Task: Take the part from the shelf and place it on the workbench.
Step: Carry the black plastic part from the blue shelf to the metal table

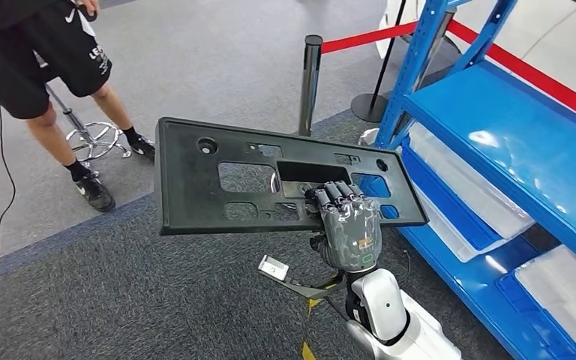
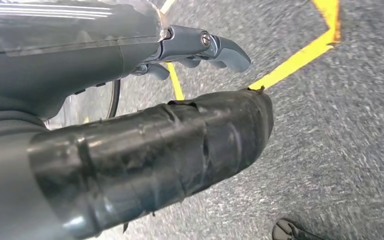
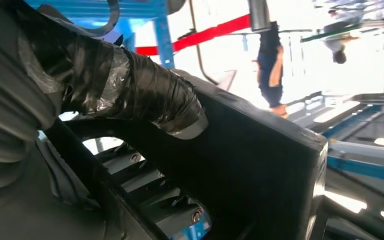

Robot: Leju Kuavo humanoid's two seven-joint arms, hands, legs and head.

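Nearest us, our right robot hand (image 1: 349, 225) grips the black plastic panel (image 1: 270, 180) by its lower edge, holding it roughly flat above the grey carpet (image 1: 120, 285), clear of the blue shelf (image 1: 510, 142). Our left robot hand (image 2: 200, 47) hangs with fingers open, holding nothing. Farther off, a person (image 1: 52, 67) stands.

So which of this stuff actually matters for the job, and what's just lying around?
Job:
black plastic part, gripped along its near edge by the right hand
blue shelf

Lying about:
stanchion post with red rope
person standing by a stool base
yellow floor tape
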